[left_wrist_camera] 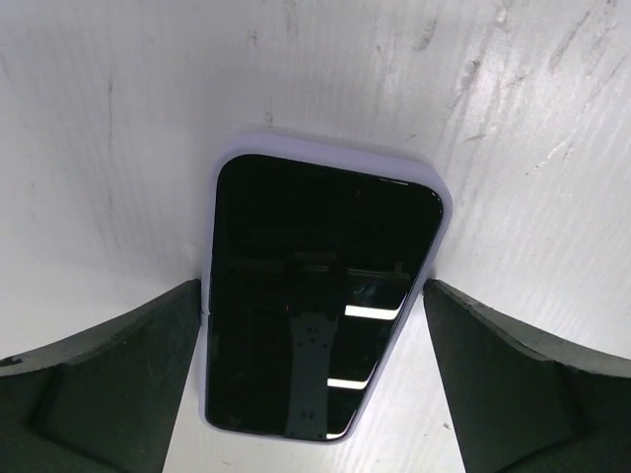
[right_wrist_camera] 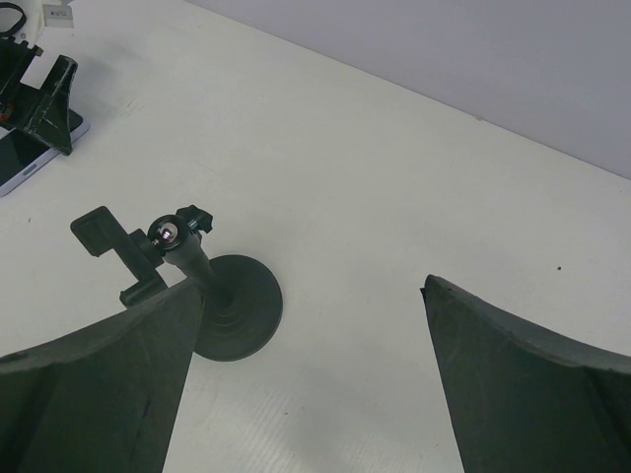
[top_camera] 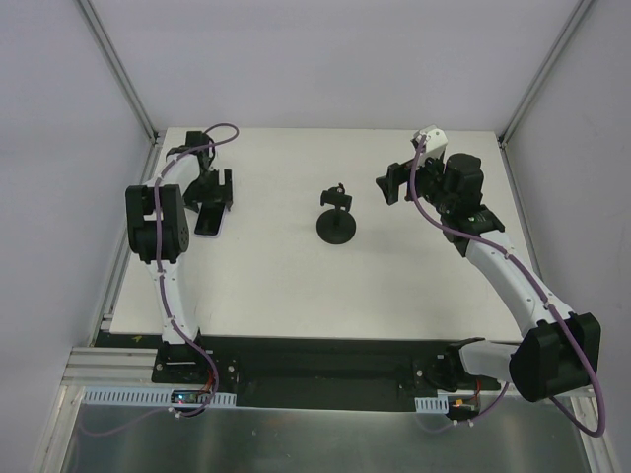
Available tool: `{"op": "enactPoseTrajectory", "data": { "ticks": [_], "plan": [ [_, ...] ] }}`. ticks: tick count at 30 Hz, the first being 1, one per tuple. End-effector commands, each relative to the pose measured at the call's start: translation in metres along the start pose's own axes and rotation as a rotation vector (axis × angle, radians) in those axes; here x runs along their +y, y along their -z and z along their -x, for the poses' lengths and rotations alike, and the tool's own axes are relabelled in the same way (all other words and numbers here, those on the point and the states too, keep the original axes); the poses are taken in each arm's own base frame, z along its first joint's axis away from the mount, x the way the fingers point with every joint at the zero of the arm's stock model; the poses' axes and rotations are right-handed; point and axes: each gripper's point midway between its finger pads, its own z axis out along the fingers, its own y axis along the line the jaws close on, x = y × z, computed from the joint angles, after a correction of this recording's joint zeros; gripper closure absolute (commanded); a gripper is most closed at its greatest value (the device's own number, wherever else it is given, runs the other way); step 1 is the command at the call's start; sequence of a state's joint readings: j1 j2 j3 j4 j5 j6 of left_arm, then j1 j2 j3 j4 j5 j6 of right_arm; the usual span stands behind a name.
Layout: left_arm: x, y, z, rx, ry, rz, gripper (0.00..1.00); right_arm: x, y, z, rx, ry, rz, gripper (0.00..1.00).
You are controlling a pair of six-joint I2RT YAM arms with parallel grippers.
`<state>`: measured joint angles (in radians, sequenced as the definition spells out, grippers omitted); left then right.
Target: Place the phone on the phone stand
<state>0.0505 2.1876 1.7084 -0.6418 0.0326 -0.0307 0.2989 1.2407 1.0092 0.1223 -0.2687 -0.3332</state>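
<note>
The phone (left_wrist_camera: 315,296), black screen up with a light edge, lies flat on the white table at the left (top_camera: 209,221). My left gripper (left_wrist_camera: 314,379) is open and straddles it, one finger at each long side; the left finger looks to touch the edge. In the top view that gripper (top_camera: 213,192) sits over the phone's far end. The phone stand (top_camera: 337,216), a black disc base with a rod and clamp head, stands at the table's middle. My right gripper (right_wrist_camera: 306,384) is open and empty, hovering to the right of the stand (right_wrist_camera: 197,286).
Grey walls close the table on the left, far and right sides. The left arm's gripper and the phone show at the top left of the right wrist view (right_wrist_camera: 39,108). A black base strip (top_camera: 315,370) runs along the near edge.
</note>
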Motion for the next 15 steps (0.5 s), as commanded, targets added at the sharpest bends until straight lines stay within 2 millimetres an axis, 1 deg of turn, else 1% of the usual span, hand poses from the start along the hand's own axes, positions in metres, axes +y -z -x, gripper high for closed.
{"op": "enactPoseTrajectory", "data": {
  "ticks": [1,2,5,6,9,10,11,12,13,15],
  "plan": [
    [-0.0094,-0.0071,-0.0435,0.141,-0.014,0.018,0.07,0.0012,-0.0017,0.0144,-0.045,0.0,0.009,0.04],
    [-0.0101,-0.0072,-0.0464,0.148,-0.012,0.009,0.05,0.0012,-0.0024,0.0141,-0.044,-0.003,0.009,0.04],
    [-0.0125,-0.0056,-0.0447,0.145,-0.018,-0.01,0.05,0.0024,-0.005,0.0145,-0.041,-0.011,0.014,0.04],
    [-0.0146,-0.0057,-0.0451,0.148,-0.019,-0.022,0.02,0.003,-0.0054,0.0147,-0.041,-0.013,0.015,0.04],
    [-0.0164,-0.0046,-0.0477,0.161,-0.026,-0.035,0.01,0.0047,-0.0068,0.0153,-0.04,-0.011,0.018,0.04],
    [-0.0176,-0.0042,-0.0481,0.162,-0.029,-0.043,0.05,0.005,-0.0073,0.0156,-0.04,-0.011,0.018,0.04],
    [-0.0189,-0.0037,-0.0485,0.162,-0.028,-0.051,0.12,0.0066,-0.0078,0.0162,-0.04,-0.01,0.021,0.04],
    [-0.019,-0.0036,-0.0488,0.164,-0.025,-0.05,0.21,0.0065,-0.0082,0.016,-0.039,-0.007,0.019,0.04],
    [-0.0194,-0.0038,-0.0485,0.162,-0.027,-0.049,0.32,0.0077,-0.0083,0.0153,-0.034,-0.006,0.019,0.04],
    [-0.0185,-0.0034,-0.0487,0.162,-0.025,-0.047,0.39,0.0081,-0.0083,0.016,-0.032,0.002,0.015,0.04]
  ]
}}
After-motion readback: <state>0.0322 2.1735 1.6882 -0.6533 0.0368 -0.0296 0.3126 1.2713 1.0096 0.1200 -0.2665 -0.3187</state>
